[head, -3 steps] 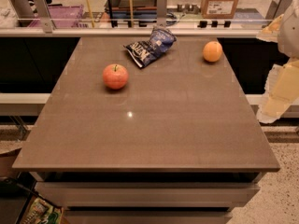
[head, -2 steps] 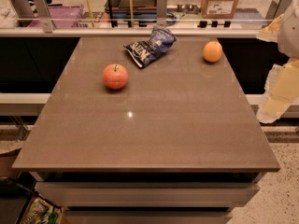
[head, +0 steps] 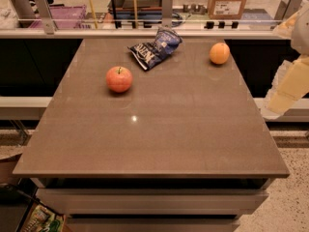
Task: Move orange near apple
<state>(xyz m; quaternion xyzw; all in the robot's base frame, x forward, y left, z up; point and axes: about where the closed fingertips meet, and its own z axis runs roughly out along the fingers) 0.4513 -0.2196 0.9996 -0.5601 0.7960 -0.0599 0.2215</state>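
The orange (head: 219, 53) is a small, evenly orange fruit at the far right of the brown table (head: 159, 129). The apple (head: 119, 79) is red-orange with a short stem and sits left of the table's middle, well apart from the orange. My gripper (head: 286, 90) shows as a pale, cream-coloured shape at the right edge of the view. It is beyond the table's right side, off the table, below and to the right of the orange. It touches nothing.
A crumpled blue chip bag (head: 155, 49) lies at the far middle of the table, between the two fruits. A rail with glass (head: 164, 13) runs behind the table's far edge. A cardboard box (head: 229, 0) stands beyond it.
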